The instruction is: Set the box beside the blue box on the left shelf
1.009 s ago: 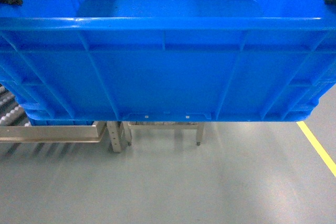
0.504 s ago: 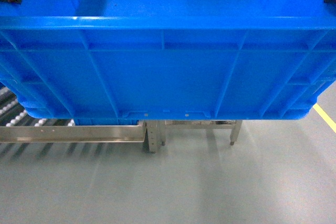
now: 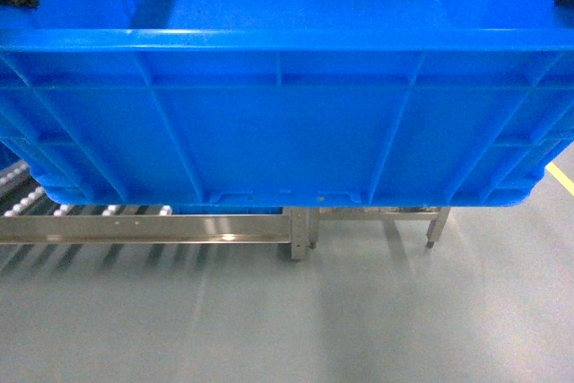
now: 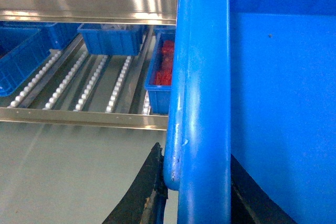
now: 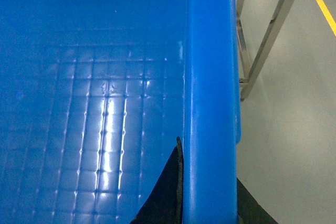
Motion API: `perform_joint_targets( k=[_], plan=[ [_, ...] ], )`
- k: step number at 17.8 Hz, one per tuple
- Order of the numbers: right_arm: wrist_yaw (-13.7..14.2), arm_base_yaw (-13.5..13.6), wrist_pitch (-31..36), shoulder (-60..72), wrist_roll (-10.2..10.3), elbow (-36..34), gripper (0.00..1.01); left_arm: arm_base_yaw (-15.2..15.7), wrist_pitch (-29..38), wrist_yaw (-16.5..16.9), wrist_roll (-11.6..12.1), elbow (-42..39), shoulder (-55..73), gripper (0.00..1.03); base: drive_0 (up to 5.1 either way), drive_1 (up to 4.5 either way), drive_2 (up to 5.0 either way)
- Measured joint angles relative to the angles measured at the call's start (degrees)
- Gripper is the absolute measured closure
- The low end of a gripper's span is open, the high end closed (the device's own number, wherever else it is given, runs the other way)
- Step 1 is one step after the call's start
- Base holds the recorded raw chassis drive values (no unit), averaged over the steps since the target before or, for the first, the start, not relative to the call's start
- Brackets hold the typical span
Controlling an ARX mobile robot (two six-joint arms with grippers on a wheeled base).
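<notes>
Box (image 3: 287, 123) rim clamped between both grippers' jaws.

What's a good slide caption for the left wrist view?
Left gripper clamps the box rim, facing the left shelf rollers.

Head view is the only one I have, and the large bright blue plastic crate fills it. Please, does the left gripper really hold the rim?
Observer: Yes. In the left wrist view, the left gripper has one black finger on each side of the rim of the large bright blue plastic crate.
Operator: And the right one?
Observer: The same. The right gripper clamps the opposite rim, one finger inside and one outside.
Operator: What lies on the rack?
Observer: On the grey metal flow rack, a small blue bin with red contents sits beside white roller lanes.
</notes>
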Motion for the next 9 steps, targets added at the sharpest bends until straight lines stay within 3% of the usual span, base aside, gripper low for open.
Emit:
perform_joint_targets(
  k=[9],
  plan=[
    [0.0,0.0,0.0,0.0,0.0,0.0,0.93,0.0,0.0,0.0,0.0,0.0,0.0,0.84,-5.0,2.43,2.4]
  ],
)
